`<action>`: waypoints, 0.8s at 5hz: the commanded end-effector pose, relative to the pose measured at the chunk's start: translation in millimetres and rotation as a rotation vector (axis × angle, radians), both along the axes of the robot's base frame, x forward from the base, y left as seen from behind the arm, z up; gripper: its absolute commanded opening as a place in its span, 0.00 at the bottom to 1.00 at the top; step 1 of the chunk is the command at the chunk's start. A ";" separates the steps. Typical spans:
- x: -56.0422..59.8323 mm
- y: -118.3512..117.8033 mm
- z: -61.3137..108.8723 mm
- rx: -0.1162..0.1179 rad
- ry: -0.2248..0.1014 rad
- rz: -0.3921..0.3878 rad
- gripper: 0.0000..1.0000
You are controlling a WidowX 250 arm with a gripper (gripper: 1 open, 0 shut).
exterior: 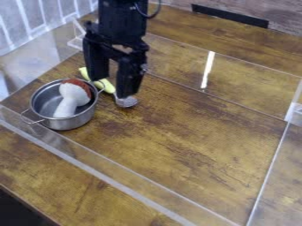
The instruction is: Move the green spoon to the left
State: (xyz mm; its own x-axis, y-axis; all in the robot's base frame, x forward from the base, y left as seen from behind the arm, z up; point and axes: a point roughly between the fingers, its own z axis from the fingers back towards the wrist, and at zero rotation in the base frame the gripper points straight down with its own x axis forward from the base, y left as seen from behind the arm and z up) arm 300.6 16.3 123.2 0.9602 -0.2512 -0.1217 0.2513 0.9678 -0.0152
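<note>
The green spoon [105, 86] lies on the wooden table, its yellow-green handle pointing left toward the steel bowl and its silver bowl [125, 101] at the right end. My black gripper [113, 86] points straight down over the handle. It is open, with one finger [94, 69] behind and left of the handle and the other [130, 81] just above the spoon's silver bowl. Part of the handle is hidden by a finger. I cannot tell whether the fingers touch the spoon.
A round steel bowl [41, 115] holding a reddish-and-white item [76, 90] stands just left of the spoon. Clear acrylic walls [210, 71] ring the wooden table [200, 141]. A dark bar [230, 14] lies at the far edge.
</note>
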 end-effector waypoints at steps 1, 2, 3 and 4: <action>13.2 11.2 6.3 0.007 -0.062 0.003 1.00; 19.0 17.2 -3.8 0.006 -0.067 0.026 1.00; 25.6 24.8 -11.0 -0.001 -0.069 -0.001 1.00; 31.6 31.1 -16.3 -0.005 -0.065 -0.024 1.00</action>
